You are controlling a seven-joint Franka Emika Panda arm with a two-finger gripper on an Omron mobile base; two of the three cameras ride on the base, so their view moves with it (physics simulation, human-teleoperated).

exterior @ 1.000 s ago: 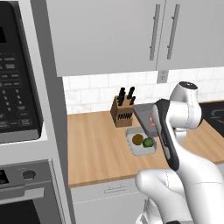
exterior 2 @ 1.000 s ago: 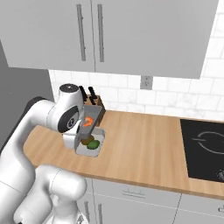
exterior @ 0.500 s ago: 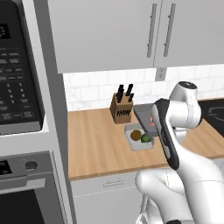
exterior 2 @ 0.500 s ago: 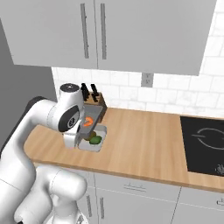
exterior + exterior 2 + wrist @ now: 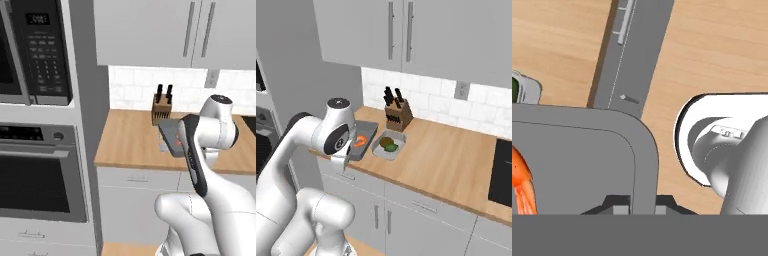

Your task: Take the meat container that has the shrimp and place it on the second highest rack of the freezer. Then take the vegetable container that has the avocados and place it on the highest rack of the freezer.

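The meat container (image 5: pixel 577 160) with the shrimp (image 5: pixel 522 187) in it is gripped by its rim, jaws clenched tight on the edge, as shown in the hand view. It's lifted clear of the counter (image 5: pixel 456 160) and carried at roughly counter-edge height, just beside the vegetable container (image 5: pixel 388 146) with the avocados (image 5: pixel 388 144), which is left sitting on the counter in front of the knife block (image 5: pixel 396 112).

The key relation: the tray hangs out ahead of the gripper (image 5: pixel 637 202), with its long side running away from the wrist, so that's the end that has to be fed into the freezer first. The freezer itself can't be made out for sure. In the left base view an oven (image 5: pixel 37 175) and microwave (image 5: pixel 35 50) stack is seen off to the left, so the freezer is probably further that way.

Compared with a second ago, the whole picture has slid: the oven column has come well into the left base view and the counter has shifted right. That's the base driving, not the things moving. The avocado tray hasn't been touched, and the shrimp tray is still held the same way.
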